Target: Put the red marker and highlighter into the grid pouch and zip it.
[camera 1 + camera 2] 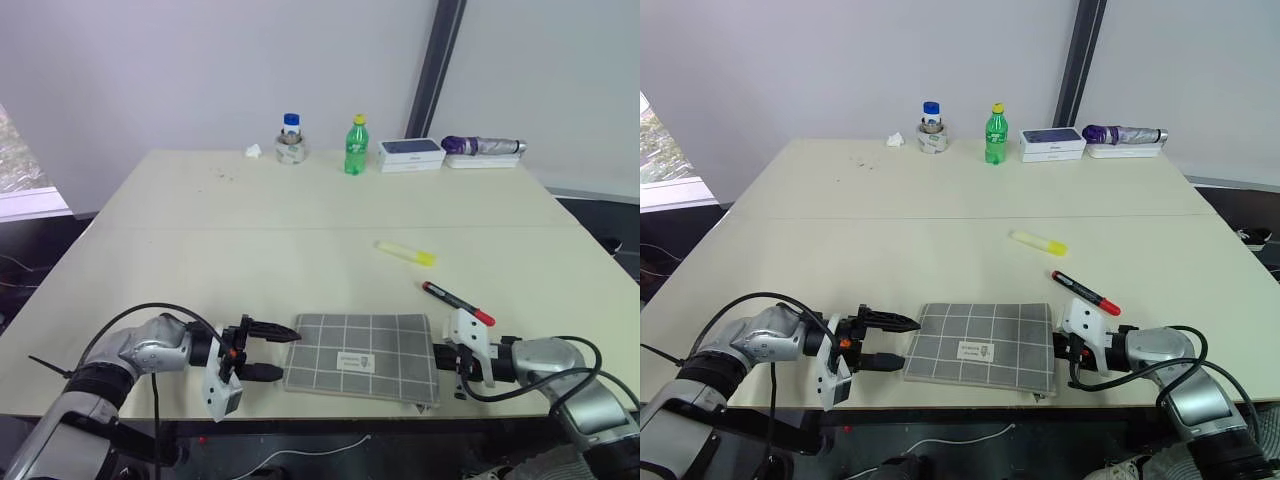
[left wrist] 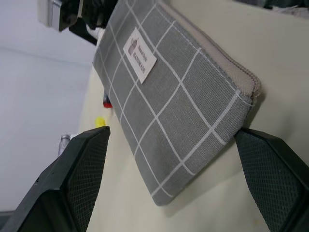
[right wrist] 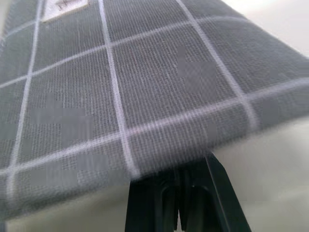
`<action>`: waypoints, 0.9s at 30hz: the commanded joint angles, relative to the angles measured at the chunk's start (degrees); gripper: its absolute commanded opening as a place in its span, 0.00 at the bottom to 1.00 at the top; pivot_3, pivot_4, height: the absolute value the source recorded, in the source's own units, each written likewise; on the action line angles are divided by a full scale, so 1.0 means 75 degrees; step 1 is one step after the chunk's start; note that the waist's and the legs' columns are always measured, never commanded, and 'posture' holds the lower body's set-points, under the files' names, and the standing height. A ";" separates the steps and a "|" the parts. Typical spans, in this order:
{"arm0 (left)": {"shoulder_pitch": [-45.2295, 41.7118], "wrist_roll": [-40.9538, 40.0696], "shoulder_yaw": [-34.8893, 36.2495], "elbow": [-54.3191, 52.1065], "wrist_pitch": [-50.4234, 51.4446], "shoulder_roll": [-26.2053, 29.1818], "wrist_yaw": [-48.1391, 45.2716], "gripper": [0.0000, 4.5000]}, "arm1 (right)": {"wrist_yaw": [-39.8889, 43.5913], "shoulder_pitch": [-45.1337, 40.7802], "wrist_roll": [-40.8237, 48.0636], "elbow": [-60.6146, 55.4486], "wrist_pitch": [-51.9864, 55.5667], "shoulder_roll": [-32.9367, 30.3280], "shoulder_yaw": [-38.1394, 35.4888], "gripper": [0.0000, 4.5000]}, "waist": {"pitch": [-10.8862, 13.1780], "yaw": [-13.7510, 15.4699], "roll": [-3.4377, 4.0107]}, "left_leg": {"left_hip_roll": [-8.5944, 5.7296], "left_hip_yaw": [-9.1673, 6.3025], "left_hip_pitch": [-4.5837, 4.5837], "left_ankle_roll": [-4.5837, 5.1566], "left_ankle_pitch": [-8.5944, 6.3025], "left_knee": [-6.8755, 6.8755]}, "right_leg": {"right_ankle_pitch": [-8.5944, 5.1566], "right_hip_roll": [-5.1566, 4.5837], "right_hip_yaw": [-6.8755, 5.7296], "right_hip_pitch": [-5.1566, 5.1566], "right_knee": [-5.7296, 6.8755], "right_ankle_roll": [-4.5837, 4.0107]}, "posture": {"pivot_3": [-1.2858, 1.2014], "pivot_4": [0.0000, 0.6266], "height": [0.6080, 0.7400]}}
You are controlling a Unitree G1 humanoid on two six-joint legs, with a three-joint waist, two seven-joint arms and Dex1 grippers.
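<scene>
Left jaws [image 1: 275, 351] stand spread, bracketing the left end of the grid pouch [image 1: 364, 356]; right jaws [image 1: 447, 362] are pressed together at its right edge, pinching nothing I can confirm. The pouch lies flat at the counter [image 1: 300, 230] front, still zipped; red marker [image 1: 457, 303] and highlighter [image 1: 407, 253] lie beyond it. Risk, I judge: closing left on the thin fabric could slide the pouch off the near edge.
</scene>
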 commanded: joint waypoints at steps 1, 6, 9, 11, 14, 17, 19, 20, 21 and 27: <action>0.0139 -0.0297 -0.0164 -0.0252 0.0128 0.0425 0.0077 0.95 | 0.0118 -0.0015 -0.0415 0.0278 -0.0443 -0.0440 -0.0058 0.02 | 0.0000 -0.0004 0.0000 | 0.0001 0.0000 0.0000 0.0000 0.0000 0.0000 | 0.0000 0.0001 0.0000 0.0000 0.0000 0.0000 | 0.52 0.24 1.00; 0.0342 -0.0446 -0.0277 -0.0542 0.0174 0.0738 0.0186 0.95 | 0.0268 -0.0211 -0.0449 0.0195 -0.0425 -0.0676 0.0029 0.02 | -0.0001 0.0011 0.0000 | 0.0002 -0.0001 0.0001 0.0000 0.0000 0.0003 | 0.0000 0.0001 -0.0001 0.0005 0.0000 0.0000 | 0.52 0.24 1.00; 0.0471 -0.0502 -0.0277 -0.0760 0.0195 0.0846 0.0245 0.95 | 0.0300 -0.0349 -0.0655 0.0094 -0.0337 -0.0720 0.0192 0.02 | -0.0001 0.0005 0.0000 | 0.0004 -0.0001 0.0001 0.0000 0.0000 0.0002 | 0.0000 0.0001 0.0001 0.0004 0.0000 0.0000 | 0.52 0.24 1.00; 0.0568 -0.0540 -0.0263 -0.0915 0.0259 0.0899 0.0267 0.95 | 0.0355 -0.0412 -0.0790 -0.0017 -0.0320 -0.0797 0.0294 0.02 | -0.0001 0.0002 0.0000 | 0.0004 -0.0001 0.0001 0.0000 0.0000 0.0003 | 0.0000 0.0002 0.0001 0.0003 0.0001 0.0000 | 0.52 0.24 1.00; 0.0644 -0.0470 -0.0215 -0.0985 0.0322 0.0892 0.0320 0.95 | 0.0462 -0.0390 -0.1035 0.0085 -0.0537 -0.1175 0.0254 0.02 | -0.0001 0.0015 0.0000 | 0.0004 -0.0001 0.0001 0.0000 0.0000 0.0003 | 0.0000 0.0002 0.0000 0.0003 0.0000 0.0000 | 0.52 0.24 1.00; 0.0667 -0.0306 -0.0175 -0.0932 0.0279 0.0843 0.0416 0.95 | 0.0675 -0.0301 -0.1121 0.0251 -0.0744 -0.1635 0.0126 0.02 | -0.0001 0.0034 0.0000 | 0.0004 -0.0001 0.0000 0.0001 0.0000 0.0005 | 0.0000 -0.0006 -0.0001 0.0006 0.0000 0.0000 | 0.52 0.24 1.00; 0.0627 -0.0142 -0.0142 -0.0844 0.0197 0.0798 0.0492 0.95 | 0.0817 -0.0275 -0.0956 0.0181 -0.0635 -0.1818 0.0050 0.02 | -0.0001 0.0023 -0.0001 | 0.0004 -0.0001 0.0000 0.0002 -0.0001 0.0006 | 0.0000 -0.0005 -0.0001 0.0007 -0.0001 0.0000 | 0.52 0.24 1.00; 0.0591 -0.0046 -0.0119 -0.0789 0.0151 0.0773 0.0539 0.95 | 0.0865 -0.0283 -0.0893 0.0132 -0.0553 -0.1893 0.0017 0.02 | -0.0001 0.0015 0.0000 | 0.0003 -0.0001 0.0001 0.0001 -0.0001 0.0005 | 0.0000 -0.0003 -0.0001 0.0007 -0.0001 0.0000 | 0.52 0.24 1.00; 0.0539 0.0031 -0.0120 -0.0717 0.0113 0.0748 0.0582 0.95 | 0.0930 -0.0280 -0.0873 0.0068 -0.0472 -0.1983 0.0006 0.02 | -0.0002 0.0008 0.0001 | 0.0002 -0.0001 0.0001 0.0001 0.0000 0.0004 | 0.0000 0.0000 -0.0001 0.0006 0.0000 0.0000 | 0.52 0.24 1.00; 0.0150 0.0496 -0.0290 -0.0346 -0.0037 0.0475 0.0806 0.95 | 0.0915 -0.0229 -0.0610 -0.0681 0.0143 -0.1817 0.0172 0.02 | -0.0005 0.0014 0.0003 | 0.0000 0.0000 0.0001 0.0000 0.0000 0.0006 | 0.0000 -0.0001 -0.0001 0.0007 0.0000 0.0000 | 0.52 0.24 1.00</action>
